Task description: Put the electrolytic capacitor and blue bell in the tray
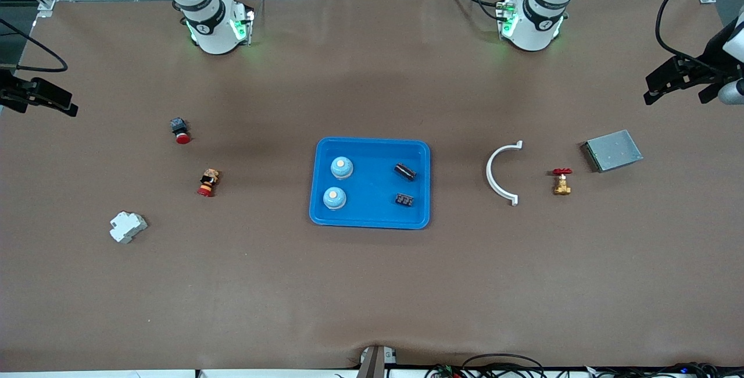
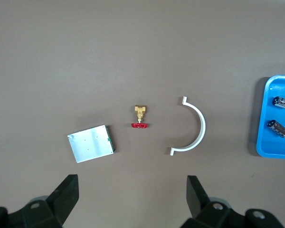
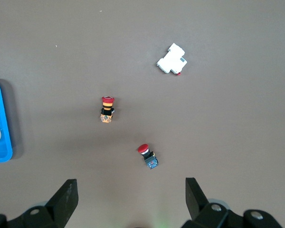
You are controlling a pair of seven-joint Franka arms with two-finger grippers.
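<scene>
The bright-blue tray point(image 1: 372, 220) lies at the middle of the table. In it sit two blue bells point(image 1: 342, 167) point(image 1: 334, 198) toward the right arm's end and two black electrolytic capacitors point(image 1: 405, 171) point(image 1: 404, 199) toward the left arm's end. The left wrist view shows the tray's edge point(image 2: 259, 142) and both capacitors point(image 2: 283, 101) point(image 2: 279, 128). My left gripper point(image 2: 131, 179) hangs open and empty, high over bare cloth by the metal box. My right gripper point(image 3: 130, 182) is likewise open and empty, high over the cloth by a red-capped button. Both grippers show in the front view.
Toward the right arm's end lie a red-capped push button point(image 1: 181, 131), a red-and-yellow button point(image 1: 207, 182) and a white breaker point(image 1: 127, 227). Toward the left arm's end lie a white half-ring clamp point(image 1: 499, 173), a brass valve point(image 1: 561, 181) and a metal box point(image 1: 612, 150).
</scene>
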